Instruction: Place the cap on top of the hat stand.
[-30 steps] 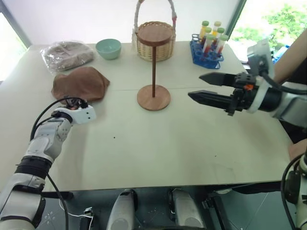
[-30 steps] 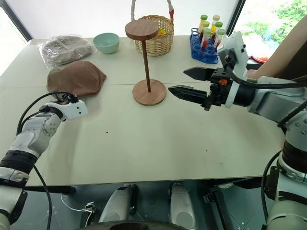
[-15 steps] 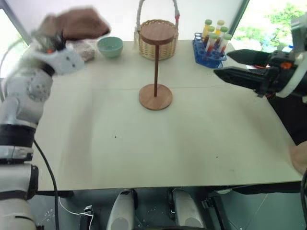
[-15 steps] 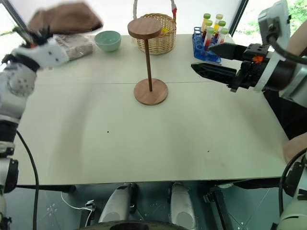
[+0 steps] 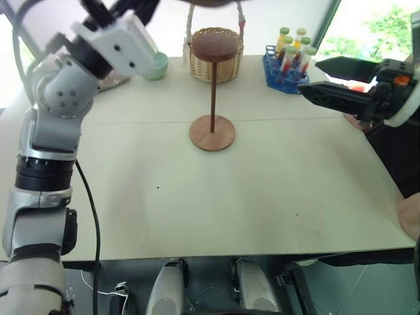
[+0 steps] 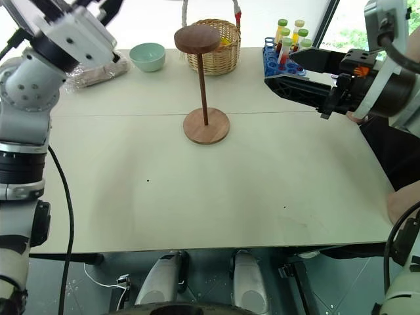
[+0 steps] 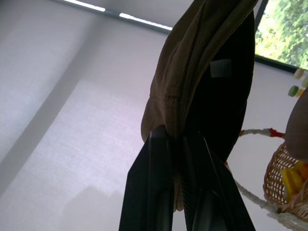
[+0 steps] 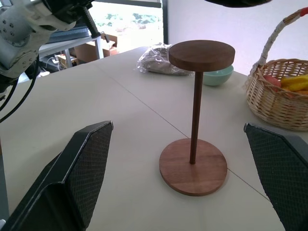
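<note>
Your left gripper (image 7: 175,144) is closed on the edge of the cap (image 7: 192,62). The cap hangs soft from this pinch, raised high above the desk (image 5: 197,197) and roughly over the stand (image 5: 212,92). It looks light and floppy, so it will sag and swing; I think the hollow side must come over the stand's disc, or the cap slides off. The hold on the rim seems good, because the crown stays free to settle. Your right gripper (image 5: 321,79) is wide open and holds nothing, to the right of the stand and pointing toward it.
</note>
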Controlling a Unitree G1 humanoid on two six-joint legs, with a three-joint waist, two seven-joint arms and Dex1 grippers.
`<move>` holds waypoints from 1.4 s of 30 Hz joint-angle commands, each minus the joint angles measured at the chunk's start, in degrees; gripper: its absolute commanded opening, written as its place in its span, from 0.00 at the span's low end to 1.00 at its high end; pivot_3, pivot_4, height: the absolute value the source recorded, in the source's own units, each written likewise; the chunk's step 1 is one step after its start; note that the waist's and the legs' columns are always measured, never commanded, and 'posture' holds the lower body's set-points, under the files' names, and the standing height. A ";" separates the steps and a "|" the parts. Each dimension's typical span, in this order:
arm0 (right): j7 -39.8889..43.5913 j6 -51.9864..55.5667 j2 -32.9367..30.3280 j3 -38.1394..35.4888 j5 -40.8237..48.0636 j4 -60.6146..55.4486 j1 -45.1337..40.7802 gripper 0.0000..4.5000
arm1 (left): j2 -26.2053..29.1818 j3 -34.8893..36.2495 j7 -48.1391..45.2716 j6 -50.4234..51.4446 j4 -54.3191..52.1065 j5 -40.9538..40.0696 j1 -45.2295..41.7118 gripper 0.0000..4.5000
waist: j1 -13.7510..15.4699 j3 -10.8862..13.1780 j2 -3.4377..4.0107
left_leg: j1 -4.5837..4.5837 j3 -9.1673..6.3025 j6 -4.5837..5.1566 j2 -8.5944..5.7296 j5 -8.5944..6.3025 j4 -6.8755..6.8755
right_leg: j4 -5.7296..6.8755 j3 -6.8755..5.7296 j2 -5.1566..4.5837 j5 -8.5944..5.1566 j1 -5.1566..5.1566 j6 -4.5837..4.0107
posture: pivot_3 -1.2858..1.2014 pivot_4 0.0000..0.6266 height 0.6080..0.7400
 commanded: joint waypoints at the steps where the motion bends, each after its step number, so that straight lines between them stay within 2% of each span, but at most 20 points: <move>1: -1.28 -0.82 0.14 -1.65 1.60 -0.27 -1.96 1.00 | 0.95 0.36 -1.61 -2.62 -2.97 0.24 2.54 0.01 | 0.04 0.00 0.00 | -0.01 0.00 0.00 0.00 0.00 0.01 | 0.00 0.00 0.01 0.00 0.00 0.00 | 0.52 0.24 1.00; 14: -3.28 -1.69 1.76 -0.59 1.83 -0.85 -1.38 1.00 | -0.42 -0.19 -1.86 0.29 -7.01 7.09 10.18 0.01 | 0.32 0.00 0.00 | -0.03 0.00 0.09 0.00 -0.06 0.18 | -0.02 0.00 0.00 -0.07 0.09 -0.13 | 0.52 0.24 1.00; 18: -2.65 -2.84 1.88 1.28 -0.19 -1.97 -0.99 1.00 | -0.90 0.09 -2.49 1.65 -8.73 7.35 12.37 0.32 | 0.30 0.01 0.01 | -0.01 -0.01 0.12 0.01 -0.07 0.19 | -0.01 0.00 0.00 -0.07 0.11 -0.12 | 0.52 0.24 1.00; 23: -0.72 -4.86 1.46 3.96 -3.83 -2.85 0.14 1.00 | 0.12 1.63 -5.46 4.41 -10.89 4.59 15.43 0.90 | 0.30 0.00 0.01 | -0.01 -0.01 0.13 0.01 -0.08 0.20 | -0.02 0.00 0.00 -0.08 0.11 -0.14 | 0.52 0.24 1.00; 27: 1.10 -7.04 1.15 6.40 -7.59 -3.79 1.28 1.00 | 2.01 3.76 -10.15 6.53 -13.51 -1.83 18.57 0.90 | 0.22 0.01 0.02 | 0.00 -0.01 0.14 0.01 -0.08 0.19 | -0.01 0.00 0.00 -0.09 0.10 -0.16 | 0.52 0.24 1.00; 30: 3.73 -9.71 0.03 8.65 -11.60 -5.81 3.59 1.00 | 4.68 6.54 -17.37 11.23 -18.01 -11.92 23.09 0.90 | 0.15 0.01 0.02 | -0.01 -0.01 0.15 0.02 -0.09 0.19 | -0.04 0.00 0.00 -0.10 0.09 -0.17 | 0.52 0.24 1.00; 35: 5.01 -17.63 -0.09 14.63 -21.70 -10.21 6.01 1.00 | 15.81 16.97 -33.62 47.16 -24.15 -42.73 29.89 0.90 | -0.86 0.04 0.05 | 0.00 0.00 0.23 0.07 -0.15 0.18 | -0.04 -0.01 0.04 -0.12 0.05 -0.19 | 0.52 0.24 1.00; 38: 5.23 -22.61 1.65 16.95 -25.95 -13.67 6.22 1.00 | 22.17 22.82 -39.10 63.75 -20.76 -58.19 26.96 0.90 | -1.01 0.08 0.07 | -0.02 -0.01 0.23 0.08 -0.15 0.18 | -0.02 -0.02 0.05 -0.21 -0.01 -0.08 | 0.52 0.24 1.00; 42: 2.15 -27.72 6.65 21.36 -32.17 -17.16 5.30 1.00 | 28.79 26.27 -46.39 77.15 -14.17 -70.94 21.21 0.90 | -1.28 0.09 0.04 | -0.03 -0.01 0.22 0.07 -0.15 0.17 | -0.05 -0.02 0.05 -0.29 0.00 0.06 | 0.52 0.24 1.00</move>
